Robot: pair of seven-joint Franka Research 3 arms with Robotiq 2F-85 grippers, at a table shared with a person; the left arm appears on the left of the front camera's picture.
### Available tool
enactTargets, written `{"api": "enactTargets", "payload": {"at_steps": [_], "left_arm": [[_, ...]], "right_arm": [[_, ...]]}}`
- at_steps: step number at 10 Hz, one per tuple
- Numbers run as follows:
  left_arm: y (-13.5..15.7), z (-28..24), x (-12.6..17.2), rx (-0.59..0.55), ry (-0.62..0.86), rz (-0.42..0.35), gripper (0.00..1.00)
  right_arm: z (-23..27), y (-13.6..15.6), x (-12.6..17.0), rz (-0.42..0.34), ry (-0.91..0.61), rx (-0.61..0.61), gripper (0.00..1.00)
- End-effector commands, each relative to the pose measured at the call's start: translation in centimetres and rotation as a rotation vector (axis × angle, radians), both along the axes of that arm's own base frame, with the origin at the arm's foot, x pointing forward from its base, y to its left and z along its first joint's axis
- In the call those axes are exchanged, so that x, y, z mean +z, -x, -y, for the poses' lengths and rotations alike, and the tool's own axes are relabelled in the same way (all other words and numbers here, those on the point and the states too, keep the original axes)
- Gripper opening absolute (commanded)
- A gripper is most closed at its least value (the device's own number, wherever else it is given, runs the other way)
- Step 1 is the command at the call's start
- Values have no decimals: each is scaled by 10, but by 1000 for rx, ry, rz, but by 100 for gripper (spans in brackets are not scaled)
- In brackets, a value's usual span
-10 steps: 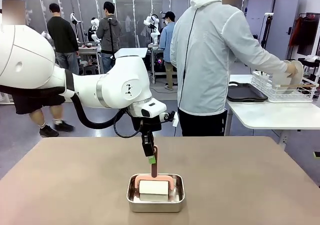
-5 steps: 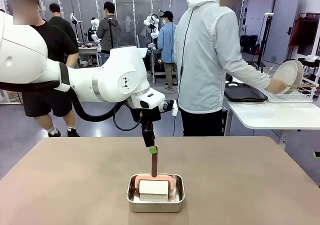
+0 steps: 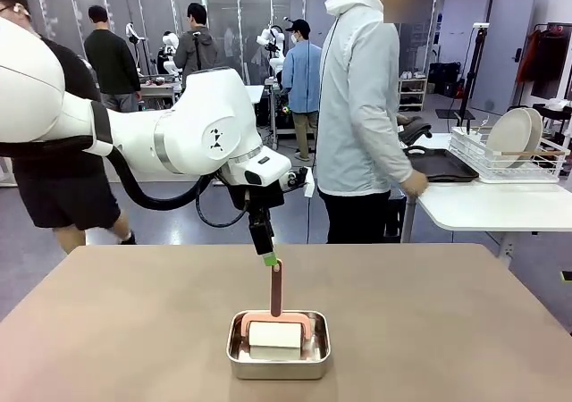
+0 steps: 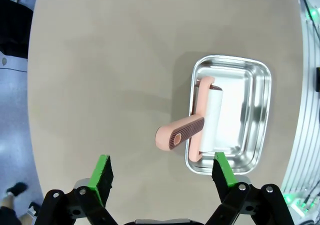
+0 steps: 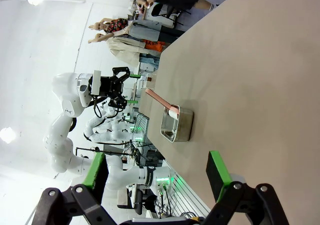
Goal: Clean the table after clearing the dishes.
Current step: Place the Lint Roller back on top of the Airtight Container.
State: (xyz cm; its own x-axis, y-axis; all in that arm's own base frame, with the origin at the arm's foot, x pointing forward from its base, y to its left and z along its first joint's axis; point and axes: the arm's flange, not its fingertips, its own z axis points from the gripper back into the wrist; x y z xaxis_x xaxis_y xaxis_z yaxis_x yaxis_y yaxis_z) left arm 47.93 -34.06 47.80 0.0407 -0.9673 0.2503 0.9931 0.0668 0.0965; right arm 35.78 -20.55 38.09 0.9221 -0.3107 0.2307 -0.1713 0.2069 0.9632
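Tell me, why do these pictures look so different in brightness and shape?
Front view: even indoor light, soft shadow under the steel pan, everything fairly sharp. Left wrist view: wide-angle lens bows the table edges; faint glare inside the pan, and the roller throws a soft shadow. Right wrist view: rolled sideways, background washed out white by overexposure, lamps blooming.

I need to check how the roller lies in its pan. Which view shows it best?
The left wrist view: the pink roller is seen from above, white roll in the steel pan. Front view shows its upright handle; right wrist view shows it small and distant.
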Motion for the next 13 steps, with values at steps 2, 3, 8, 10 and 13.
{"api": "enactTargets", "payload": {"at_steps": [2,3,8,10,13], "left_arm": [[-2,1,-1,-1,0,-6,100],[-2,1,-1,-1,0,-6,100],[-2,1,-1,-1,0,-6,100],[-2,1,-1,-1,0,-6,100],[-2,1,-1,-1,0,-6,100]], "right_arm": [[0,3,1,16,7,11,100],[0,3,1,16,7,11,100],[0,3,1,16,7,11,100],[0,3,1,16,7,11,100],[0,3,1,16,7,11,100]]}}
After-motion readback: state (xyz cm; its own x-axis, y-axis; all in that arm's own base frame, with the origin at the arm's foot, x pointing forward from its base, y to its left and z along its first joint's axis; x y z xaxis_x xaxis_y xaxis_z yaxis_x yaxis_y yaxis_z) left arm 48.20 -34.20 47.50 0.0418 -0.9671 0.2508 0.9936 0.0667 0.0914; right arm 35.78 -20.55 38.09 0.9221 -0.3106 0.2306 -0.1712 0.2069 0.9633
